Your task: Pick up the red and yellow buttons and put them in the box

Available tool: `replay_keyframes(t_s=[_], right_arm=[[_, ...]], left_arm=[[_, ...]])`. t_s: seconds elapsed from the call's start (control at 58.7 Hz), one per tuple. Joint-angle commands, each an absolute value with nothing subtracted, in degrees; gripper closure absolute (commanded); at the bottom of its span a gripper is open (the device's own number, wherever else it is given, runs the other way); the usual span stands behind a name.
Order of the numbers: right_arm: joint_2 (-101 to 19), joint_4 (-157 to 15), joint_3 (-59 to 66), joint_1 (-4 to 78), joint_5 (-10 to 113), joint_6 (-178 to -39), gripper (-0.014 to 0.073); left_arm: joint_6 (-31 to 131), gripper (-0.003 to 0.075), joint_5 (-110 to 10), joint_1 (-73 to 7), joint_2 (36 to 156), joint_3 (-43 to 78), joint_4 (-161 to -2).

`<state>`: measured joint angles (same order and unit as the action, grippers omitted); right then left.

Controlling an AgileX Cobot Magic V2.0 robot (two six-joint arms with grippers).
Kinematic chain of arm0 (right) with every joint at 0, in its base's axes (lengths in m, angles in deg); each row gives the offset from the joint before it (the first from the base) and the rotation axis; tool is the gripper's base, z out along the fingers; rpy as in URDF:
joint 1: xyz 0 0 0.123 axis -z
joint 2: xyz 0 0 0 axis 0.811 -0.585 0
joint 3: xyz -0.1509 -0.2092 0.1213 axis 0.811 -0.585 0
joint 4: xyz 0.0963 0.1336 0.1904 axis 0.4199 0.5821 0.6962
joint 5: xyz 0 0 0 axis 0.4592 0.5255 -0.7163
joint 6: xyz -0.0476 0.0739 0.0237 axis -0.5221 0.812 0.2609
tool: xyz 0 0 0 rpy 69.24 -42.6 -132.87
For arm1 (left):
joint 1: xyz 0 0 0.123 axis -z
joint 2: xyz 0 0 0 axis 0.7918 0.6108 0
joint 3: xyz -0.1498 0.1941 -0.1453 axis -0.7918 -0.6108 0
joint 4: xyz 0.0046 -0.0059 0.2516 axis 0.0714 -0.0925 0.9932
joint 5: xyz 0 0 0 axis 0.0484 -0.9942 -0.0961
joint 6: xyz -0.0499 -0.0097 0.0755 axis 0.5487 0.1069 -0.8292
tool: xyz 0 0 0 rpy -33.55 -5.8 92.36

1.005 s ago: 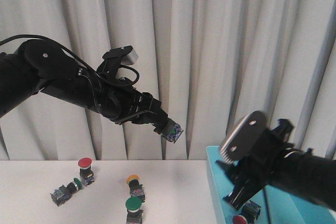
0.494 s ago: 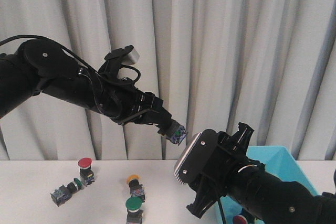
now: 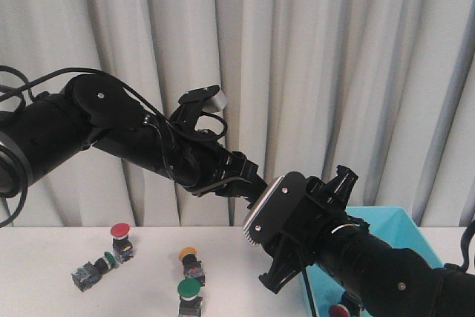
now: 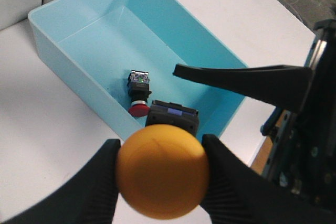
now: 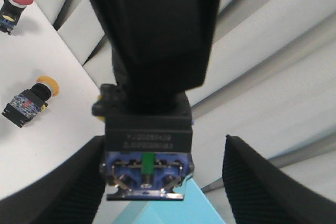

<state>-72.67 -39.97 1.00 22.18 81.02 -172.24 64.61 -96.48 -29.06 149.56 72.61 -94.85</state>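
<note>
My left gripper point(image 4: 161, 145) is shut on a yellow button point(image 4: 161, 178), pinching its domed cap, with the dark body pointing away over the near wall of the turquoise box point(image 4: 79, 45). A red button point(image 4: 139, 98) lies inside the box. In the front view the left gripper point(image 3: 245, 174) hangs high, its tip hidden behind my right arm. My right gripper point(image 5: 168, 192) is open, its fingers point(image 5: 273, 182) flanking the held button's blue-based body point(image 5: 144, 156). On the table stand a red button point(image 3: 119, 237) and a yellow button point(image 3: 190, 260).
Two green-capped switches sit on the white table, one lying at the left point(image 3: 93, 269) and one upright point(image 3: 190, 295) in front of the yellow one. The box point(image 3: 393, 220) is at the right, largely covered by my right arm. Grey curtains hang behind.
My left arm has carried the yellow button right and down toward the box. My right arm swung left out of the box and now sits just under the left gripper.
</note>
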Motion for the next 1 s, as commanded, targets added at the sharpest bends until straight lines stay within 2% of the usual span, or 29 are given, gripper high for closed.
replay_keyframes(t_s=[0.0, 0.988], right_arm=[[-70.57, -40.59, 3.05, 22.15, 84.37, -171.82, 0.0127], [-70.57, -39.71, 3.05, 22.15, 84.42, -171.5, 0.0127]], left_arm=[[64.52, 0.0475, -93.34, -28.89, 146.41, 74.58, -97.95], [64.61, 0.0474, -95.33, -28.71, 146.43, 74.58, -100.93]])
